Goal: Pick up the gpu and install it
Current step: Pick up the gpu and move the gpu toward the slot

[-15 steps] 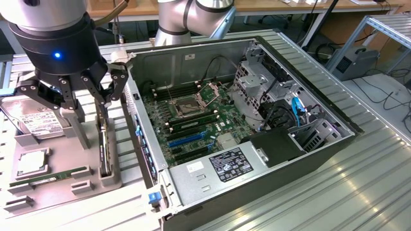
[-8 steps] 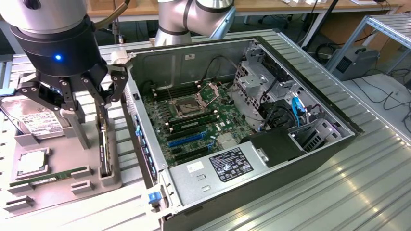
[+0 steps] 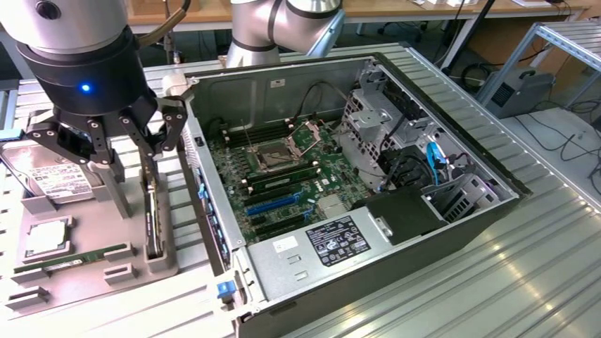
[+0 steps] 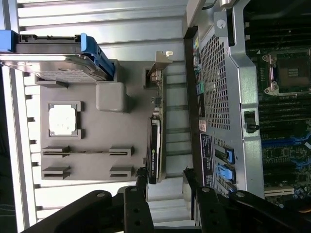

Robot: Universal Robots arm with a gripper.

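Note:
The gpu [image 3: 150,215] stands on edge in a slot of the grey parts tray [image 3: 94,285], beside the open computer case. In the wrist view the gpu [image 4: 156,136] appears edge-on, a thin green card with a black cooler, its silver bracket [image 4: 160,63] at the far end. My gripper [image 3: 127,165] hangs just above the card, open and holding nothing. In the wrist view the gripper [image 4: 164,177] has one dark finger on each side of the card's near end, with no contact that I can see.
The tray also carries a hard drive [image 3: 52,176], a CPU chip [image 3: 45,238] and a RAM stick [image 3: 75,259]. To the exterior view's right lies the open case [image 3: 451,232], with its motherboard [image 3: 281,169] and blue slots [image 3: 272,205]. Ribbed metal table all around.

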